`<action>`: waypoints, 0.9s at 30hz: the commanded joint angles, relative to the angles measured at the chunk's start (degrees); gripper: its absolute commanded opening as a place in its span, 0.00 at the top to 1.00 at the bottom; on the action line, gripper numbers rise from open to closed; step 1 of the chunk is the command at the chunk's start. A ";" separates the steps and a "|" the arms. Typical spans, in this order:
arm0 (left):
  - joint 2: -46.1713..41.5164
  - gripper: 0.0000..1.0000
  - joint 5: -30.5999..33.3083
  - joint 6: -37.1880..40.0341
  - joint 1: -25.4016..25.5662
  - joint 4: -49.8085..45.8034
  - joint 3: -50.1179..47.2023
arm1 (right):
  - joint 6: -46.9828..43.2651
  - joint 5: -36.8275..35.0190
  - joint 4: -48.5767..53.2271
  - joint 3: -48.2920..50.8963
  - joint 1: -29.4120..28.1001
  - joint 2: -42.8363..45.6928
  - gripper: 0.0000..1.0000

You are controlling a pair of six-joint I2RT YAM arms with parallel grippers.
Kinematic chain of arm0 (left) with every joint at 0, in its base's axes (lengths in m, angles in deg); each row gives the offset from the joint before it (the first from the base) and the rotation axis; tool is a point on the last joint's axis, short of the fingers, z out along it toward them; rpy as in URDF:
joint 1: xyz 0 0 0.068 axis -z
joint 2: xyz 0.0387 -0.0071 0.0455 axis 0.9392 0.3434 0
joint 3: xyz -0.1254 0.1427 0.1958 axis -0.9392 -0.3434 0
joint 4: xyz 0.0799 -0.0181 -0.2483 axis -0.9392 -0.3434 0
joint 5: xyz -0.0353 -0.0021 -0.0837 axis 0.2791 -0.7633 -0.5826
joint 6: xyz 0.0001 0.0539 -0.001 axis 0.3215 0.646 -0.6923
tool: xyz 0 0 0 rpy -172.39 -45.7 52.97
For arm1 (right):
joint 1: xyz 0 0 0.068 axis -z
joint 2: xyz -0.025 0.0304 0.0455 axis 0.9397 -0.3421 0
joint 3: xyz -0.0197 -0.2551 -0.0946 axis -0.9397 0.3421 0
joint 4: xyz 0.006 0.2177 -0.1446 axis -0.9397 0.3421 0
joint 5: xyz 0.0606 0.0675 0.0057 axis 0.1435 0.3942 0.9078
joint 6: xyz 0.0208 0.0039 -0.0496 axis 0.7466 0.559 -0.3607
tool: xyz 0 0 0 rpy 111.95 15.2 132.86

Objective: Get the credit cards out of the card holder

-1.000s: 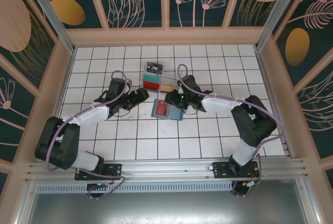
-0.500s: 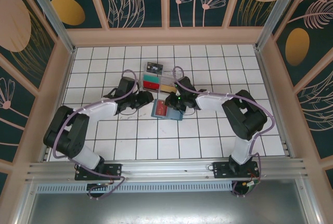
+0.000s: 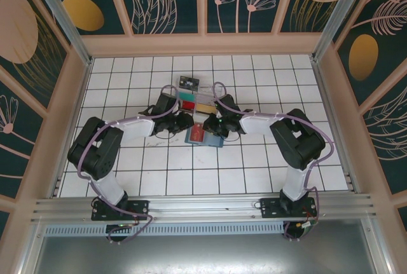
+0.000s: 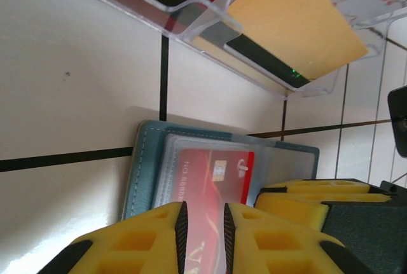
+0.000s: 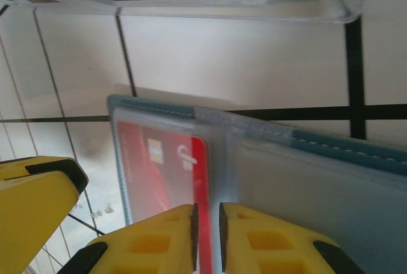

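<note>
Both near-clenched, grasp unclear, the left gripper [image 4: 205, 215] and right gripper [image 5: 206, 215] are straddling the red credit card [image 4: 210, 171]; one should be pinning the card holder [image 4: 141, 159], the other sliding flat.

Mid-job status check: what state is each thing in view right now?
card holder: open, lying flat.
red credit card: inside the holder's clear pocket.
left pincer: nearly shut over the red card; grip unclear.
right pincer: nearly shut, apparently on the clear pocket's edge.
clear tray: holding a tan card.
</note>
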 commanded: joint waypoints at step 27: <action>2.73 0.87 1.30 -1.36 0.67 -1.58 -3.87 | -2.91 7.67 -3.17 0.69 1.26 -3.29 0.81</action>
